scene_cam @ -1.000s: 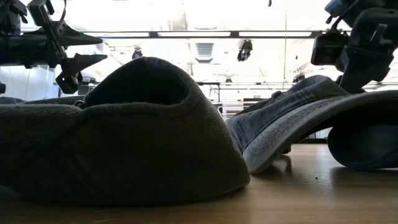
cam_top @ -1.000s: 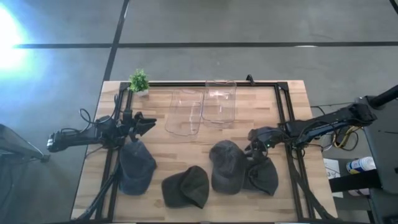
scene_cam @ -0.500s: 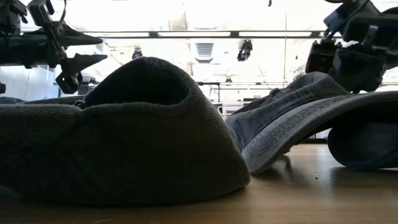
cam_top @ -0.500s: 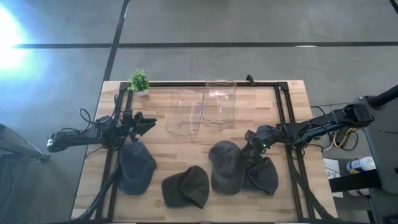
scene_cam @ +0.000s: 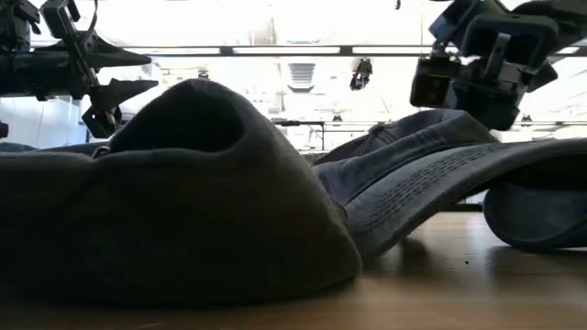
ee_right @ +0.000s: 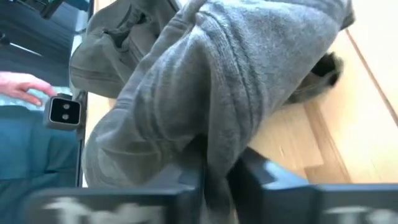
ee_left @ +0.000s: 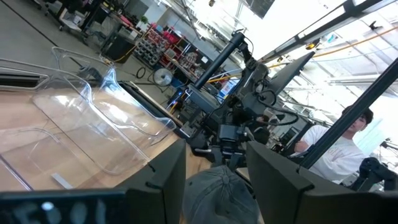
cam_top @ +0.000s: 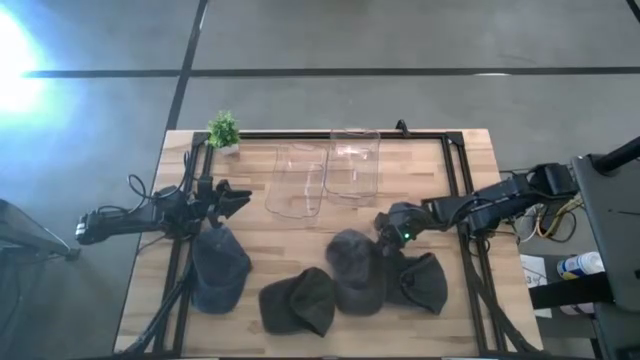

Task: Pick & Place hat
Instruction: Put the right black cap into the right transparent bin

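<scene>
My right gripper (cam_top: 392, 232) is shut on a grey cap (cam_top: 352, 268) in the middle of the table; it also shows in the low view (scene_cam: 472, 78) and in its wrist view (ee_right: 217, 177). The cap's near part lies on the wood against a dark olive cap (cam_top: 298, 300). A blue-grey cap (cam_top: 218, 268) lies at the left and a dark cap (cam_top: 422, 283) at the right, both flat on the table. My left gripper (cam_top: 238, 198) hangs open and empty above the table's left side, just beyond the blue-grey cap. My right gripper pinches a bunched fold of the grey cap's cloth (ee_right: 214, 152) between its two fingers, at the cap's far right side (cam_top: 378, 243). The fingers come slanting down from the table's right. That side is raised (scene_cam: 440, 128); the cap's near left part rests on the table.
Two clear plastic containers (cam_top: 298, 180) (cam_top: 353, 162) stand at the far middle, and a small green plant (cam_top: 223, 130) at the far left corner. A black frame (cam_top: 455, 190) runs around the work area. A person (ee_left: 348, 134) stands beyond the table's right side.
My right gripper has gone toward the table's left, dragging the grey cap along the table with it. The cap has slid away from the dark cap and now lies against the olive cap, which it has nudged a little.
</scene>
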Controlling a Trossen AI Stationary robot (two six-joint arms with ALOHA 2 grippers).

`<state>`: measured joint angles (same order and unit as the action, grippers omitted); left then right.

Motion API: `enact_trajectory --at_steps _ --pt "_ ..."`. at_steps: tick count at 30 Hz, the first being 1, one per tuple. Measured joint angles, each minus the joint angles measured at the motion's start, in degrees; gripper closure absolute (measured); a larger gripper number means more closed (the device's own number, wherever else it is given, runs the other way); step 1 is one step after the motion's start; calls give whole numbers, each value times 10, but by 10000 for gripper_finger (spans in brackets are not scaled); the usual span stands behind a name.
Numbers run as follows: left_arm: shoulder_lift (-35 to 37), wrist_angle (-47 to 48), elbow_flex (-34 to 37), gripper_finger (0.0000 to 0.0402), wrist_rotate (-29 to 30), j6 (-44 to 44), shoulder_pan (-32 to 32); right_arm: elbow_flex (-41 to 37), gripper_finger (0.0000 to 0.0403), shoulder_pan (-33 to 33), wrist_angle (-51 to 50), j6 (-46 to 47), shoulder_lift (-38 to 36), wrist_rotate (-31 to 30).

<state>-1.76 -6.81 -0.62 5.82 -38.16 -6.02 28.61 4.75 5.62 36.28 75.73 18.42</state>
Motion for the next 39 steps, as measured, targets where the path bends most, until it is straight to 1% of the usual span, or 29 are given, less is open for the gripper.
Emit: enact_trajectory --at_steps 1,4,8,13,16,21,23,24,29,32,35,39 --pt "0 0 0 241 0 0 0 8 380 -3 -11 -4 1 1" --pt "0 0 0 241 0 0 0 34 390 -17 -61 -23 -17 -4" --pt "0 0 0 241 0 0 0 69 393 -49 -141 -55 -72 -19" --pt "0 1 0 241 0 0 0 130 393 -85 -172 -59 -151 -23" --pt "0 1 0 241 0 0 0 172 394 -91 -173 -63 -177 -70" --pt "-1 1 0 241 0 0 0 231 394 -116 -182 -70 -186 -208" --pt "-1 1 0 241 0 0 0 248 394 -138 -192 -66 -174 -249" --pt "-1 1 0 241 0 0 0 253 394 -151 -192 -63 -165 -257" --pt "-1 0 0 241 0 0 0 272 394 -226 -196 -50 -96 -259" --pt "-1 0 0 241 0 0 0 276 394 -266 -205 -64 -46 -258" --pt "-1 0 0 241 0 0 0 279 394 -294 -205 -95 1 -231" --pt "-1 0 0 241 0 0 0 290 394 -304 -203 -178 60 -176"
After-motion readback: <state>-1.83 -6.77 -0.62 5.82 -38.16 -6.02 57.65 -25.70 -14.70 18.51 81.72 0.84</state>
